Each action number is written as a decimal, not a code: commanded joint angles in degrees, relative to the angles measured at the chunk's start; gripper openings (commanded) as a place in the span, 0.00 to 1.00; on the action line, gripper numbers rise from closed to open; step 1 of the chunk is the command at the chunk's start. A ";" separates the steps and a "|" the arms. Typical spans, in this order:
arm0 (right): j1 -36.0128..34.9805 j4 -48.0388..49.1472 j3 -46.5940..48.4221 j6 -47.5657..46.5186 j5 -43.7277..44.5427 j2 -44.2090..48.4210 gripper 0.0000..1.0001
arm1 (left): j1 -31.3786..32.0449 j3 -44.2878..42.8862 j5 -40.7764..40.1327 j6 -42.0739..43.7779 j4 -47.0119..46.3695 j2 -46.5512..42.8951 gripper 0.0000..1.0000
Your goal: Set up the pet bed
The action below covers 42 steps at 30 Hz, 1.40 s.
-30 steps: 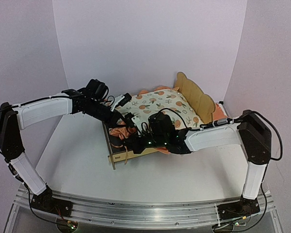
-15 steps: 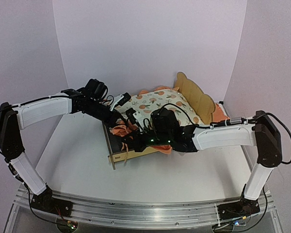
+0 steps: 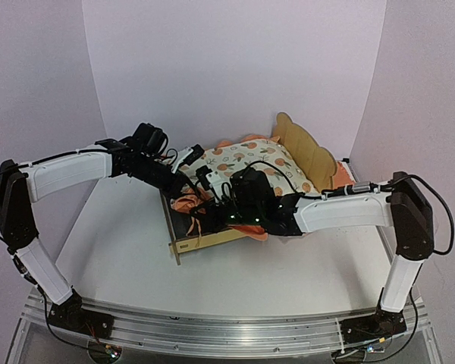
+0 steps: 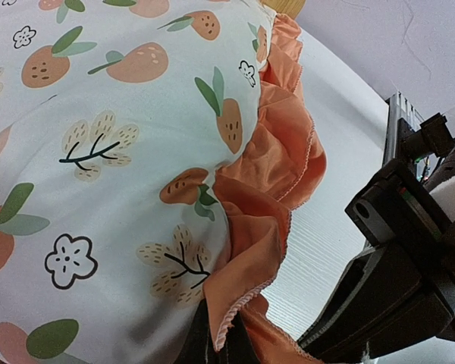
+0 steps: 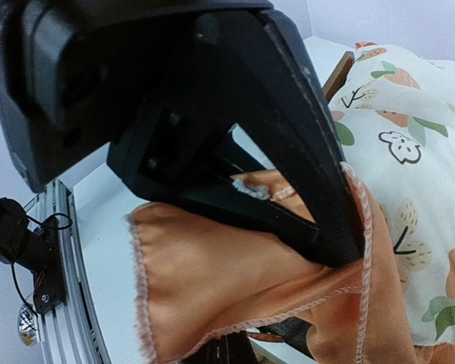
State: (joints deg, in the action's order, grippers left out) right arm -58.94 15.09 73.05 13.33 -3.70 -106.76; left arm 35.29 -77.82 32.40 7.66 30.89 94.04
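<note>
A little higher over the pet bed (image 3: 183, 244) than before, right gripper (image 5: 338, 254) clamps the ruffle (image 5: 235, 292) of the mattress pad (image 3: 250, 161) (left gripper (image 4: 216, 350) likewise); coverage extends footward.

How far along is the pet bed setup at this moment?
Done: the bed frame stands on the table with the printed mattress pad lying at its headboard end. In hand: the left claw and right claw are each shut on the pad's orange ruffle near the foot. Left: the ruffle is bunched and the dark base shows at the foot, so the pad needs pulling flat.
</note>
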 commanded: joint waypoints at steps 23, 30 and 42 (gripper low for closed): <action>-0.36 -9.92 4.04 -9.54 18.88 4.17 0.01 | -0.31 0.21 0.27 1.34 -1.89 -2.25 0.00; -0.39 -10.08 5.77 -9.91 18.08 3.83 0.01 | -0.31 0.01 0.11 1.50 -1.84 -2.15 0.00; -1.57 -12.58 7.05 -11.62 16.70 1.02 0.02 | -0.33 0.27 -0.07 1.82 -1.68 -2.30 0.00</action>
State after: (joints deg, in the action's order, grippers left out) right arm -59.75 3.45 77.28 2.81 13.26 -105.32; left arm 35.28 -77.47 32.36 8.85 30.40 94.02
